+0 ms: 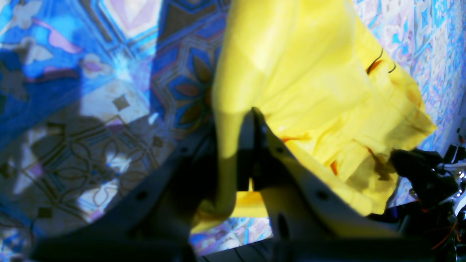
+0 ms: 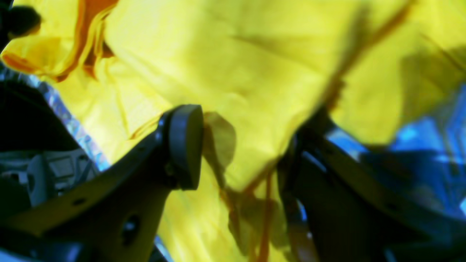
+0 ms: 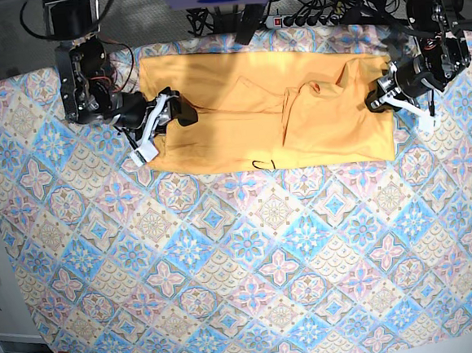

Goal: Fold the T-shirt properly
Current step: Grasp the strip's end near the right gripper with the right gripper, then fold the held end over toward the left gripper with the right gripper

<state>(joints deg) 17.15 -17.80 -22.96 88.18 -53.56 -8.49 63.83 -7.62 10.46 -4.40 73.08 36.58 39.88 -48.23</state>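
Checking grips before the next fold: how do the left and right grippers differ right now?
The left gripper is shut, pinching the T-shirt edge; the right gripper stands open with cloth lying between its fingers, not clamped. In the base view, the left gripper sits at the shirt's right end, the right gripper at its left end. Both sit at the T-shirt's edges.

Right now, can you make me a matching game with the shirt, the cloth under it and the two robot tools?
Things:
1. T-shirt
2. tablecloth
3. left tool
4. right tool

Descriptions:
A. jaws partly open at the shirt's edge
B. blue and pink tile pattern
C. plain yellow-orange, lying at the far side of the table
D. pinched shut on a fold of shirt cloth

Pairs: 1-C, 2-B, 3-D, 4-A
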